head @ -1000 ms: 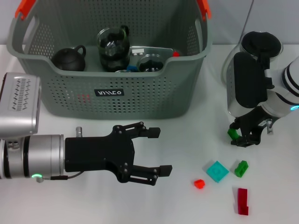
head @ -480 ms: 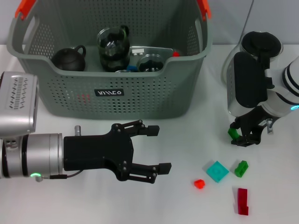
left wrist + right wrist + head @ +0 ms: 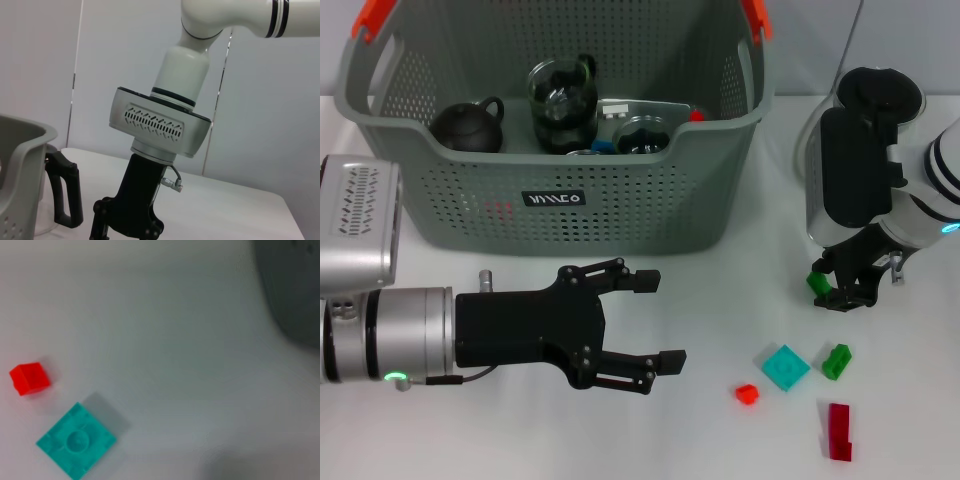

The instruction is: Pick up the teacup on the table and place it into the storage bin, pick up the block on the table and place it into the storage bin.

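**Gripping a small green block at the table**

Pinched between the right gripper's (image 3: 835, 290) closed fingertips, the green block (image 3: 817, 283) looks light, rigid, easily held by its flat sides. It is at the table top, right of the storage bin (image 3: 560, 210). In front of the bin, the left gripper (image 3: 645, 320) hovers open, empty.

- Perforated grey-green plastic, matt, on the storage bin (image 3: 650, 205), with glossy orange-red handle pieces (image 3: 372, 18).
- Smooth, dark, slightly glossy ceramic-looking teapot (image 3: 468, 125) inside.
- Clear shiny glass on the jug (image 3: 563, 100).
- Brushed silver metal and matt black plastic on the left gripper (image 3: 645, 320).
- Glossy white casing with black panels on the right gripper (image 3: 840, 288), closed on a green plastic block (image 3: 817, 282).
- Smooth, matt white table (image 3: 720, 440).
- Hard plastic on the teal block (image 3: 786, 367), small red block (image 3: 747, 393) and dark red block (image 3: 838, 431).
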